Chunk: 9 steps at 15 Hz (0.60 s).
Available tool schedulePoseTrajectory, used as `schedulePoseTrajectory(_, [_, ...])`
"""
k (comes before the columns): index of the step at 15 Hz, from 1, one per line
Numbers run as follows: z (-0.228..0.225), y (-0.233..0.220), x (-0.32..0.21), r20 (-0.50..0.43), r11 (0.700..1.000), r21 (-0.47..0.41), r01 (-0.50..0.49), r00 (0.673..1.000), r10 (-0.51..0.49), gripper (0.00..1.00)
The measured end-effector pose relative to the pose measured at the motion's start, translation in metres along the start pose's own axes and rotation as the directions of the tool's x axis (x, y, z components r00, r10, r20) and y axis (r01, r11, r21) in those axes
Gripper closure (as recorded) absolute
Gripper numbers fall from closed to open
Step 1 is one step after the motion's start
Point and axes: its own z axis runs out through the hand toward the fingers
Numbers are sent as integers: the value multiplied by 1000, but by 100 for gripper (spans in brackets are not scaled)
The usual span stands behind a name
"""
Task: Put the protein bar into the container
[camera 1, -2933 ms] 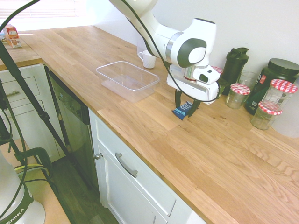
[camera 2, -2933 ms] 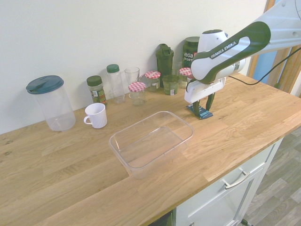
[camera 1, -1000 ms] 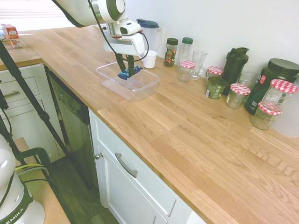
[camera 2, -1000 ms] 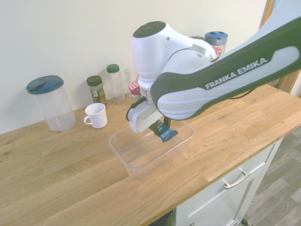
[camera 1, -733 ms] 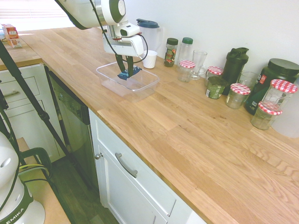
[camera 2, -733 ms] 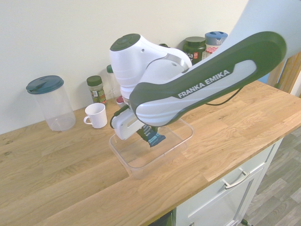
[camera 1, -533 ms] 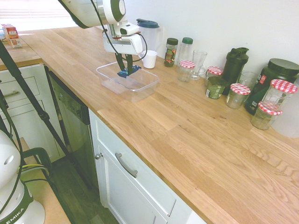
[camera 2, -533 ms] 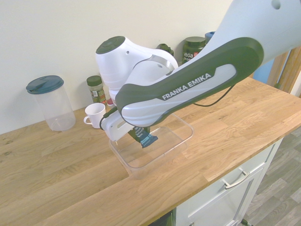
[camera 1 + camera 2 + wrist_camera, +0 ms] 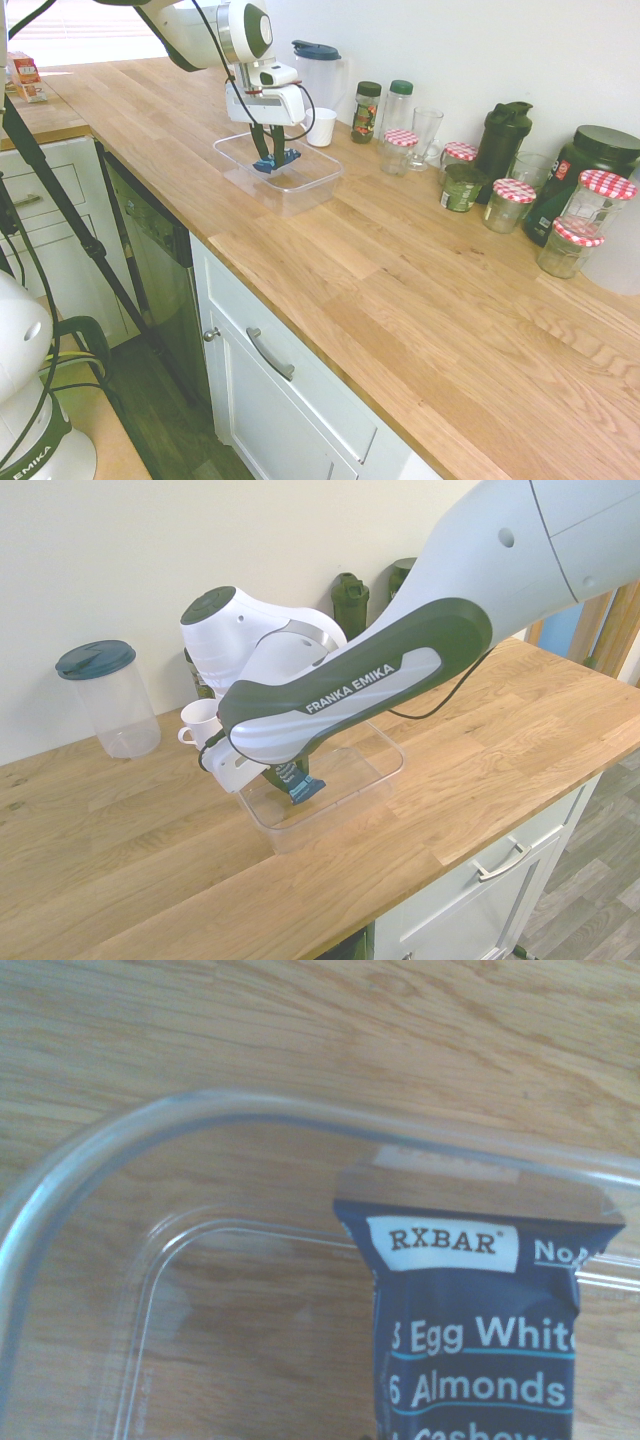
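Observation:
My gripper (image 9: 272,153) is shut on the protein bar (image 9: 274,163), a dark blue wrapper with white print, and holds it hanging down inside the container (image 9: 305,182). That container is a clear shallow tub (image 9: 375,770) on the wooden counter. In the second exterior view the protein bar (image 9: 303,787) dips low into the tub's left end, under my gripper (image 9: 291,774). The wrist view shows the protein bar (image 9: 480,1330) close up over one rounded corner of the container (image 9: 110,1150); whether the bar touches the tub's floor I cannot tell.
A white mug (image 9: 320,127) and a lidded clear pitcher (image 9: 318,70) stand just behind the tub. Spice bottles (image 9: 365,110), a glass and several red-checked jars (image 9: 512,204) line the wall further along. Bare counter lies between the tub and the front edge.
The arm has shifted toward the tub's pitcher-side end and brought the protein bar into it. The grip has closed further.

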Motion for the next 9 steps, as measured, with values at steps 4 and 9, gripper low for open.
schedulePoseTrajectory(4, [-3,-1,0,-2,1000,-1,1,1000,-1,0])
schedulePoseTrajectory(9, [-30,12,7,-6,999,32,-17,1000,17,0])
